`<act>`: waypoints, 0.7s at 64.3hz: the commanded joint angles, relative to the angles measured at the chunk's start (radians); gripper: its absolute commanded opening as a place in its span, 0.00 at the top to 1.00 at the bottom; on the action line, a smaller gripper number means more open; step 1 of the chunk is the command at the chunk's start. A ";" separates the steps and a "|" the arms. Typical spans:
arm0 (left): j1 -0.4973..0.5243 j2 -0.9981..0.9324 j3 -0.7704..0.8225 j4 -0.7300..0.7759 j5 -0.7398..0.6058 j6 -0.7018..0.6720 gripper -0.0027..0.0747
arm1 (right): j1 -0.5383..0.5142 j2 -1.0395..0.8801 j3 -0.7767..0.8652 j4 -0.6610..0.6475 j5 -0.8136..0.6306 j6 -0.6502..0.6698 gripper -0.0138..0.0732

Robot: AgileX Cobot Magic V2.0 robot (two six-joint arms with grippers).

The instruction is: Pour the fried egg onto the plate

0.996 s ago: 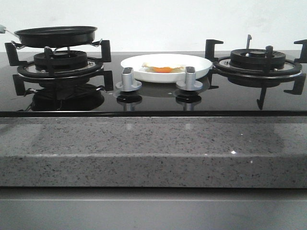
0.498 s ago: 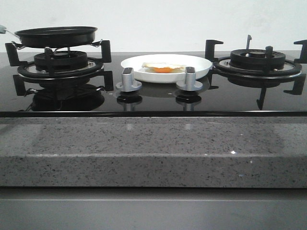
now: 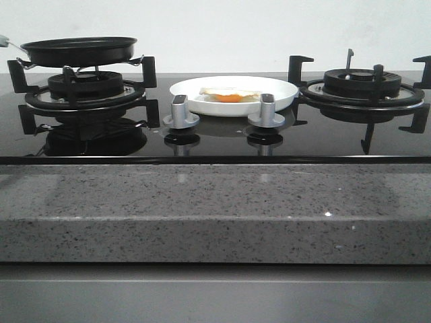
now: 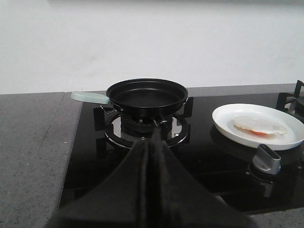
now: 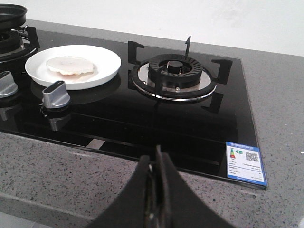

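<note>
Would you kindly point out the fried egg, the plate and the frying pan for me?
fried egg [image 4: 259, 125], left wrist view, on the white of the egg.
plate [image 5: 107, 59], right wrist view, on the bare rim.
frying pan [image 4: 146, 94], left wrist view, on its empty inner base.

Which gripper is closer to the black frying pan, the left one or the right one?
The left. The left gripper, shut and empty, sits in front of the frying pan on its burner. The right gripper, also shut, is at the counter's front edge before the other burner, beyond the plate.
</note>
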 commanded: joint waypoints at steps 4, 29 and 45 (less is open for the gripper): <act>-0.009 0.010 -0.027 -0.008 -0.083 -0.009 0.99 | 0.000 0.012 -0.027 -0.016 -0.086 0.003 0.91; -0.009 0.010 -0.027 -0.003 -0.083 -0.009 0.99 | 0.000 0.012 -0.027 -0.016 -0.086 0.003 0.91; 0.063 -0.058 0.048 0.030 -0.086 -0.009 0.99 | 0.000 0.012 -0.027 -0.016 -0.086 0.003 0.91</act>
